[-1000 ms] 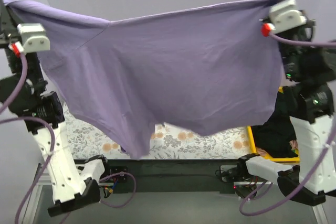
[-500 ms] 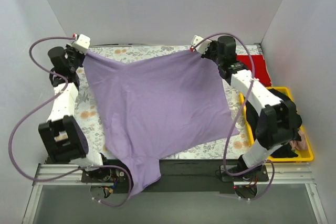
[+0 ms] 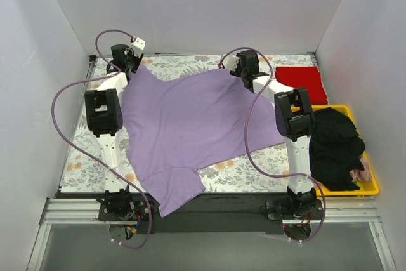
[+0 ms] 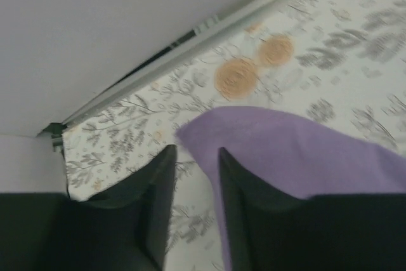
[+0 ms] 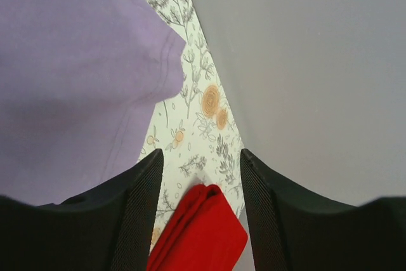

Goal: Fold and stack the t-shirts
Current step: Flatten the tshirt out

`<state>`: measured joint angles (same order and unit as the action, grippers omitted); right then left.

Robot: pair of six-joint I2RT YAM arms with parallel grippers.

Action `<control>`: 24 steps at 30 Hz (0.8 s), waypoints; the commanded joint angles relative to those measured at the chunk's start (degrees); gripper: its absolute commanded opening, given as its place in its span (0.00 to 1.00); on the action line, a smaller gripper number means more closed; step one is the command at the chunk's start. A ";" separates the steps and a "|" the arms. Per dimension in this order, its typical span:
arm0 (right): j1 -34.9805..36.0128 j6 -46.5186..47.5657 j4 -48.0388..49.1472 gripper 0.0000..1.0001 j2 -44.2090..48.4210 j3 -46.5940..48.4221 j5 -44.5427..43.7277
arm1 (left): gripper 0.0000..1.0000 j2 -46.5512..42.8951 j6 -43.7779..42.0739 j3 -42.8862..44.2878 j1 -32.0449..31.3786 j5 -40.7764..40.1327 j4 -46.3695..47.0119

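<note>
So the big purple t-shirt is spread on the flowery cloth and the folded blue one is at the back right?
No: the folded cloth t-shirt is bright red, not blue, as the top external view shows. The lavender-purple t-shirt does lie spread on the floral-print cloth.

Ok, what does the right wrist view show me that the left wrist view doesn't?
Only the right wrist view shows the folded red t-shirt, seen between the fingers of the open right tool, and a stitched hem on the lavender t-shirt. Only the left wrist view shows the metal rail along the table's edge, and the left tool, open, with a lavender corner just past its tips. Both show the lavender t-shirt lying on the floral cloth, with nothing gripped.
</note>
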<state>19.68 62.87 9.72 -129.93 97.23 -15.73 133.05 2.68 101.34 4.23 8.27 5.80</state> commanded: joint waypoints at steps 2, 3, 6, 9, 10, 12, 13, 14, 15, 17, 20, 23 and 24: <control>-0.96 -3.01 -1.70 0.59 8.61 0.17 -2.91 | 0.45 -0.77 8.03 12.04 1.04 -11.18 -7.71; -1.05 -4.41 -2.85 0.59 9.94 -0.80 -2.47 | 0.45 -3.21 9.61 11.00 1.57 -10.22 -9.30; -1.66 -8.37 -11.89 0.59 17.67 -6.77 0.95 | 0.55 -13.24 15.77 1.68 2.54 -5.40 -18.50; -1.93 -11.53 -23.22 0.59 21.45 -7.76 6.29 | 0.55 -19.49 18.23 -2.54 2.54 1.37 -33.14; -2.02 -12.15 -26.12 0.60 22.08 -7.50 8.24 | 0.55 -20.89 18.68 -3.59 2.63 6.18 -37.14; -2.10 -14.16 -35.36 0.98 22.79 -6.45 11.67 | 0.55 -25.20 20.08 -8.94 2.54 9.99 -45.39; -2.19 -14.79 -38.51 0.98 22.88 -5.83 12.64 | 0.55 -26.69 20.09 -11.14 2.63 12.71 -47.70; -2.54 -15.23 -43.50 0.98 22.88 -5.30 13.69 | 0.55 -28.10 20.26 -16.12 2.63 13.95 -50.60; -2.72 -16.10 -45.64 0.98 23.14 -5.21 15.27 | 0.55 -31.68 20.52 -18.96 2.63 14.83 -51.41; -3.33 -16.03 -48.90 0.98 23.93 -6.43 17.55 | 0.55 -35.30 20.00 -24.23 2.63 16.68 -53.34; -3.33 -15.33 -52.60 0.98 26.47 -10.56 19.24 | 0.55 -40.23 17.98 -31.45 2.63 17.47 -57.46; -3.33 -14.80 -55.50 0.96 28.06 -13.46 20.82 | 0.55 -42.61 15.53 -35.24 2.63 16.87 -61.42; -3.33 -14.71 -55.94 0.96 28.41 -14.08 21.08 | 0.55 -43.14 15.25 -37.33 2.63 15.30 -61.61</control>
<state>16.60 48.60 -39.68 -104.97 84.64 1.65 94.13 20.32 66.85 6.68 22.79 -49.50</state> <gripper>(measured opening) 0.964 0.552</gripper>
